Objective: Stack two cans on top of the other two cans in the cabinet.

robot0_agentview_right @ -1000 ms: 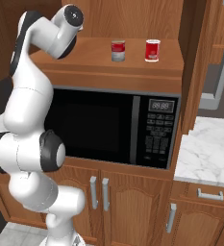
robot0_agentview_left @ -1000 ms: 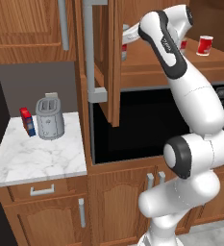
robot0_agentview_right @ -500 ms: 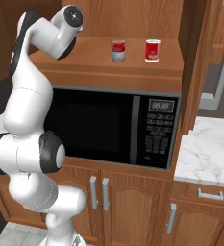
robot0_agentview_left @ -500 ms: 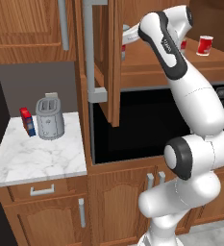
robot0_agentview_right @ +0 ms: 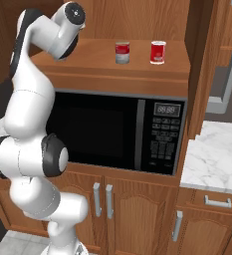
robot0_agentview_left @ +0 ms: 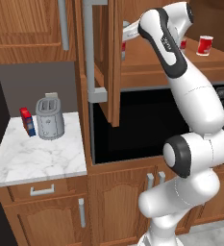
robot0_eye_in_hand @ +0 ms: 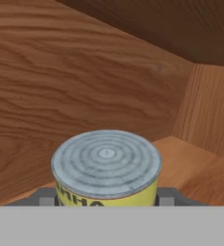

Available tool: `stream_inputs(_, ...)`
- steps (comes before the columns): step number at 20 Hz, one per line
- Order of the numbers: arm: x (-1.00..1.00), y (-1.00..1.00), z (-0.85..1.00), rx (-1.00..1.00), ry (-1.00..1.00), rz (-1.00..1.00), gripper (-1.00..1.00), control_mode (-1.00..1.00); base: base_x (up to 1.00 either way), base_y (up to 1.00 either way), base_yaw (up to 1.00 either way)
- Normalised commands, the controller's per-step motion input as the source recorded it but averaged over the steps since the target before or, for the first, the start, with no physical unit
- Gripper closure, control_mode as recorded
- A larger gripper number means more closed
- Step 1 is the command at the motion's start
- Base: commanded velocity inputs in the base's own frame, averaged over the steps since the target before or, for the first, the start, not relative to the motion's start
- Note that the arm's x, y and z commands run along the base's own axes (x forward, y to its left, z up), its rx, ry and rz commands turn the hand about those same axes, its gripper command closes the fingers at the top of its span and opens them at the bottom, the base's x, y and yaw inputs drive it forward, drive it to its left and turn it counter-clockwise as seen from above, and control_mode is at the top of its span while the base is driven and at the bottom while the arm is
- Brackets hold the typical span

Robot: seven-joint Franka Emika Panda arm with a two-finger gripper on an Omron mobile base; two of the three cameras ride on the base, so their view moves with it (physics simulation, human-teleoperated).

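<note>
Holding a yellow can (robot0_eye_in_hand: 106, 170) between my fingers, my pincer (robot0_eye_in_hand: 106, 197) is closed on its sides, the dark tips just showing at either flank of it. Seen from my hand, the can stands upright with a grey ribbed lid and a yellow label bearing dark letters I cannot read. Behind it is the wooden back wall of the cabinet (robot0_eye_in_hand: 60, 86), and the cabinet floor runs off to the right toward a side panel.

From the left base view, my arm (robot0_agentview_left: 180, 86) reaches up and into the cabinet (robot0_agentview_left: 147, 62), a brown wooden wall unit above the microwave (robot0_agentview_left: 132, 125). Its panelled door (robot0_agentview_left: 106, 57) stands open toward the camera, with a long grey bar handle (robot0_agentview_left: 88, 48) running down it. My hand is hidden behind that door. A red can (robot0_agentview_left: 205, 45) stands on the shelf to the right of my arm.

From the right base view, two cans stand upright on the shelf, well apart from my arm: a red-and-grey can (robot0_agentview_right: 122, 52) and, just beside it, the red one. Neither has anything on top.

On the marble desk (robot0_agentview_left: 36, 153) to the left stand a toaster (robot0_agentview_left: 49, 117) and a small red-and-blue box (robot0_agentview_left: 28, 121).
</note>
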Motion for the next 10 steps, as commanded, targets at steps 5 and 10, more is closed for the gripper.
stream_inputs(5,0.04,0.02,0.01,0.00,0.04,0.00,1.00,-1.00,0.00,0.00,0.00)
stream_inputs(10,0.01,0.00,-0.03,0.00,0.06,0.00,1.00,-1.00,0.00,0.00,0.00)
